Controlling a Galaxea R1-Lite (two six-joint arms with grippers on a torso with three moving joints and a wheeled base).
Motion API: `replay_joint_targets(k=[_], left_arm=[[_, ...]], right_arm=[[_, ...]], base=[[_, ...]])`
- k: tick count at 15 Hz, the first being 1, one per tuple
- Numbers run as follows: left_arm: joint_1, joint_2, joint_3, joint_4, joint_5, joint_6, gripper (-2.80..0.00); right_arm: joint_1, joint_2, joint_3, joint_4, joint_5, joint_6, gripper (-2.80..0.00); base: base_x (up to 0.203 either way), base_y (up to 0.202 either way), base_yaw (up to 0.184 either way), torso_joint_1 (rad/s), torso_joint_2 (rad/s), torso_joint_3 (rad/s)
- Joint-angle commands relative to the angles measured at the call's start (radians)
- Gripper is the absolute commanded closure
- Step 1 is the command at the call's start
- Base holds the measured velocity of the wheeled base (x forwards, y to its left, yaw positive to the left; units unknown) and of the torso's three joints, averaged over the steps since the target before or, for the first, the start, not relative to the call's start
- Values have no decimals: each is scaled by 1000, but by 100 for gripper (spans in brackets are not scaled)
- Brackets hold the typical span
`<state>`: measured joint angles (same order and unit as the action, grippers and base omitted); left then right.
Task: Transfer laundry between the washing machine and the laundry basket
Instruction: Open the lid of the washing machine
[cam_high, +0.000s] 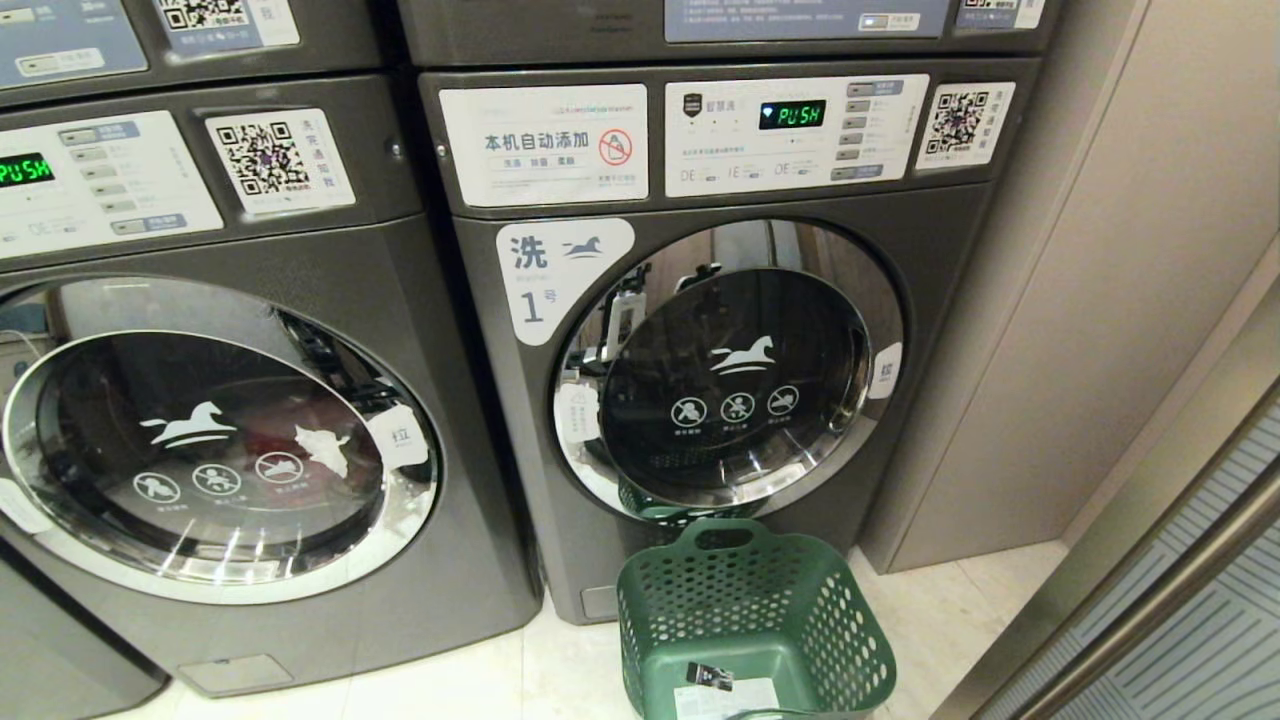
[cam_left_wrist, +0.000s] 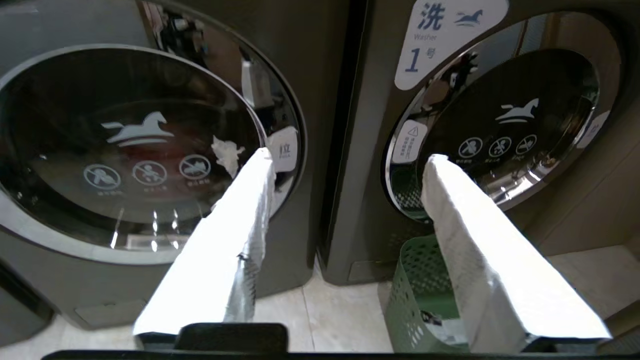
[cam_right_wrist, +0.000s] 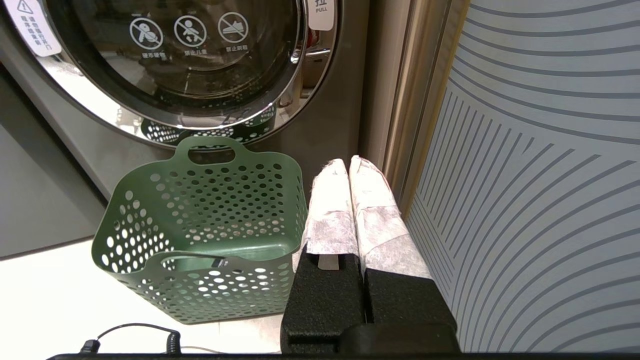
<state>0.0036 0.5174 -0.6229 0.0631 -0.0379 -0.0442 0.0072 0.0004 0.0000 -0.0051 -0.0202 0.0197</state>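
Observation:
The washing machine (cam_high: 220, 440) on the left is dark grey, and its round glass door is shut. Behind the glass lies laundry: a red piece (cam_high: 265, 430) and a white piece (cam_high: 325, 450), also seen as red (cam_left_wrist: 150, 150) and white (cam_left_wrist: 227, 152) in the left wrist view. The green laundry basket (cam_high: 755, 610) stands on the floor before the machine numbered 1 and holds a white sheet and a small black packet. My left gripper (cam_left_wrist: 350, 156) is open in the air facing both machines, holding nothing. My right gripper (cam_right_wrist: 348, 161) is shut and empty, low beside the basket (cam_right_wrist: 200, 220). Neither arm shows in the head view.
The machine numbered 1 (cam_high: 730, 370) stands to the right, door shut, drum dark. A beige wall panel (cam_high: 1080, 300) and a striped glass panel (cam_right_wrist: 540, 175) close off the right side. My right gripper's black cable (cam_right_wrist: 135, 332) shows in front of the pale tiled floor (cam_high: 480, 680).

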Motion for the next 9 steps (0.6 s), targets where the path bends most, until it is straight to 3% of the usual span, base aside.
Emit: replay_joint_targets(k=[1,3,5,9], left_arm=[[1,324,-51,-36,-6,-18,-280],[10,534,14,-199,-79,-16,-280],[59,735,127,-446,-203,-4,-280],[314,1099,283,-929,-559,20,-280]], right_arm=[[0,1,0,1,0,0,0],[0,0,0,-1,0,0,0],[0,0,0,-1,0,0,0],[0,0,0,-1,0,0,0]], base=[[0,0,0,0,0,0],[0,0,0,0,0,0],[0,0,0,0,0,0],[0,0,0,0,0,0]])
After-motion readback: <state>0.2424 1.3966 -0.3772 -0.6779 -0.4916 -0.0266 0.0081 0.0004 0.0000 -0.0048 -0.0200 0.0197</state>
